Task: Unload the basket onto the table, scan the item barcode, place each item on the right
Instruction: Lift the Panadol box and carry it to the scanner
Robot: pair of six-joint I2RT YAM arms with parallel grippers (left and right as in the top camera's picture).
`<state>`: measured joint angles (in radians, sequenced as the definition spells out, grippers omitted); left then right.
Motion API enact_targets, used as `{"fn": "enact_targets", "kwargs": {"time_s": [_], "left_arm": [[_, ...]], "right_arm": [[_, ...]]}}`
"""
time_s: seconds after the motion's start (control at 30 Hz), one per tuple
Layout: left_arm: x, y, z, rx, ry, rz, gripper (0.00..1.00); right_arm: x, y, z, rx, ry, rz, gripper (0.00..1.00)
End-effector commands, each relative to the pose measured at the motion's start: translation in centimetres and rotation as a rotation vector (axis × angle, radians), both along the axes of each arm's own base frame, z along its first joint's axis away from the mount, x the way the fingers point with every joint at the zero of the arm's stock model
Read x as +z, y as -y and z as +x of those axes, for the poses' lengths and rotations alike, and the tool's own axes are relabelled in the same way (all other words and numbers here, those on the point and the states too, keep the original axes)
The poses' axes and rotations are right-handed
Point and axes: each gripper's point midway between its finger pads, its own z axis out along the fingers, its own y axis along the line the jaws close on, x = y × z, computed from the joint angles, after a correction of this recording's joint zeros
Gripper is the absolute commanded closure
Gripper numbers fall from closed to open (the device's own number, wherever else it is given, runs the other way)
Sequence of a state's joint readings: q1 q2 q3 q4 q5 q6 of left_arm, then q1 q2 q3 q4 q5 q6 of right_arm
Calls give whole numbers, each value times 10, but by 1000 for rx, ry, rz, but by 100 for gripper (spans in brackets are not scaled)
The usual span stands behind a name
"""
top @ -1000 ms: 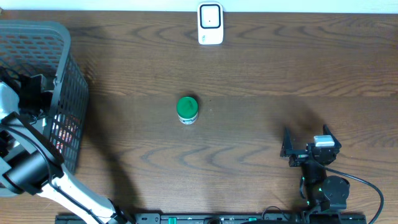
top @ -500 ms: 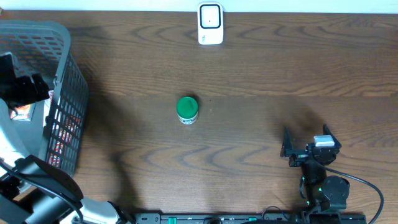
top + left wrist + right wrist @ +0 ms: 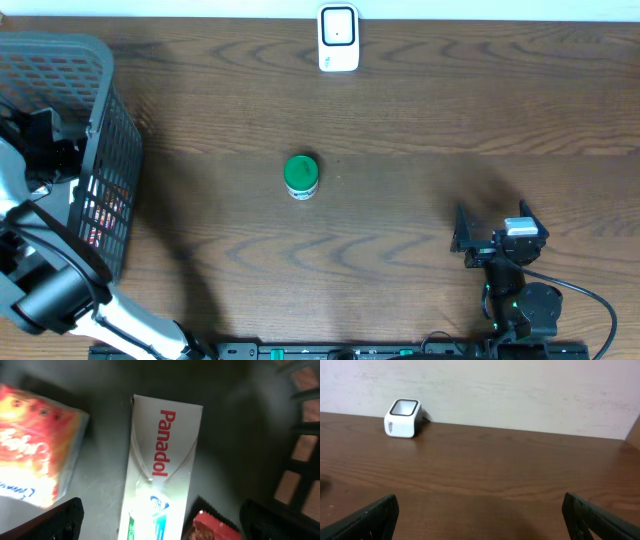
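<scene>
Left wrist view shows the left claw [image 3: 162, 521] freshly spread above the Panadol box [image 3: 162, 460] in the basket [image 3: 108, 150], pinching nothing, so the scan still needs a pick.

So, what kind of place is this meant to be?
Probably a mock shop checkout rather than a real store: a white barcode scanner stands at the far edge of a wooden table, and a grey basket holds packaged goods such as a Panadol box.
</scene>
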<state>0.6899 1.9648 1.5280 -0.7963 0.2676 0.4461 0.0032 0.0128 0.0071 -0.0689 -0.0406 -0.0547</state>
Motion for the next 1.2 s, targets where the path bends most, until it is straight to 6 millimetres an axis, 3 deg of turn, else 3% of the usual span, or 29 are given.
{"fn": "enact_targets", "kwargs": {"time_s": [0.0, 0.17, 0.3, 0.37, 0.4, 0.57, 0.7, 0.97, 1.17], "left_arm": [[-24, 4, 0, -25, -36, -36, 1], [-52, 7, -4, -35, -87, -76, 1], [-66, 9, -6, -35, -112, -98, 16], [-68, 9, -7, -35, -115, -101, 33], [-68, 9, -7, -35, -115, -101, 37], [-67, 10, -8, -34, -122, -105, 44], [-66, 12, -11, -34, -130, -112, 44], [-43, 11, -9, -30, -98, -85, 49], [4, 5, -4, -25, -9, -8, 49]], "right_arm": [[0, -1, 0, 0, 0, 16, 1], [0, -1, 0, 0, 0, 16, 1], [0, -1, 0, 0, 0, 16, 1], [0, -1, 0, 0, 0, 16, 1], [0, -1, 0, 0, 0, 16, 1], [0, -1, 0, 0, 0, 16, 1], [0, -1, 0, 0, 0, 16, 1], [0, -1, 0, 0, 0, 16, 1], [0, -1, 0, 0, 0, 16, 1]]}}
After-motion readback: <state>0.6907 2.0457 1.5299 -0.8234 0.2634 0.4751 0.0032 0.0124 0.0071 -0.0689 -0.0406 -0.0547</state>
